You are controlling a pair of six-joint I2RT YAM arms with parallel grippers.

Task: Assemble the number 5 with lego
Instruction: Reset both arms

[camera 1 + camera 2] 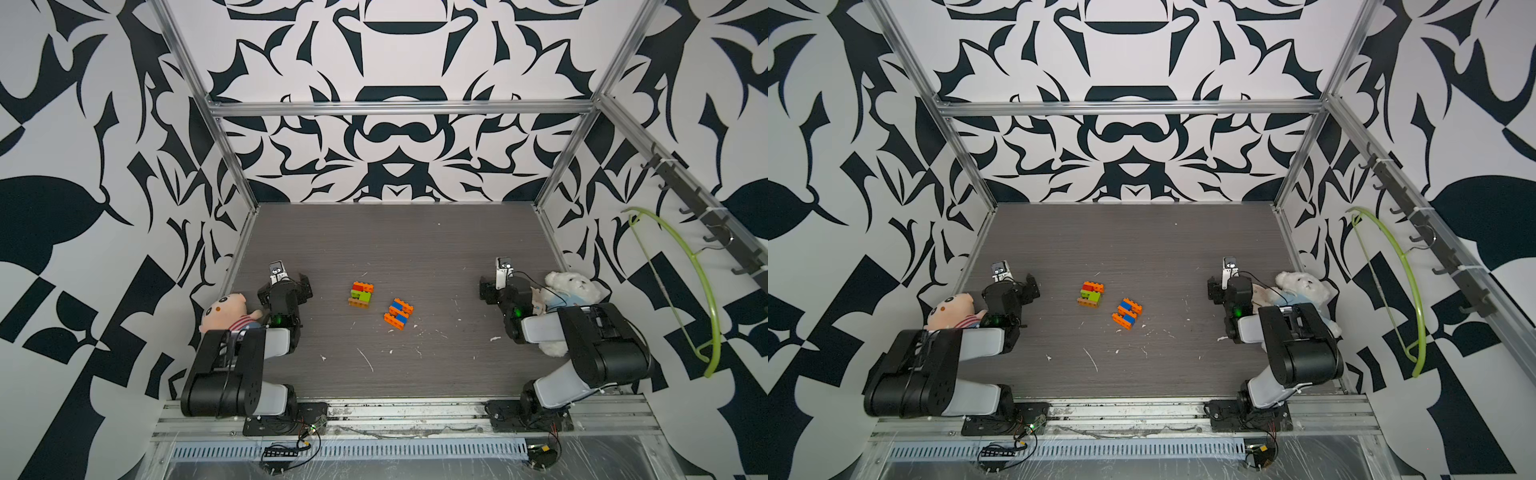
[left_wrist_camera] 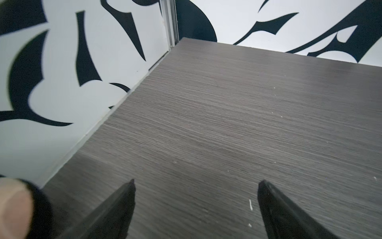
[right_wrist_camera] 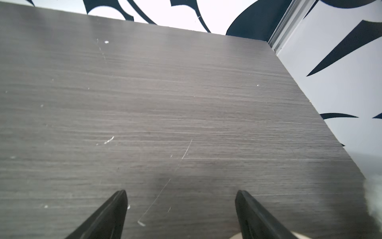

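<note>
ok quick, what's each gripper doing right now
left gripper: open, holding nothing
right gripper: open, holding nothing

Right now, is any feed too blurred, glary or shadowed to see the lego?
In both top views: even light, no glare, the lego small but colours clear. Left wrist view: table grain sharp, a pinkish blob at the corner out of focus, no lego in frame. Right wrist view: soft shadow ahead of the right gripper, blurred white fuzz at the edge, no lego.
</note>
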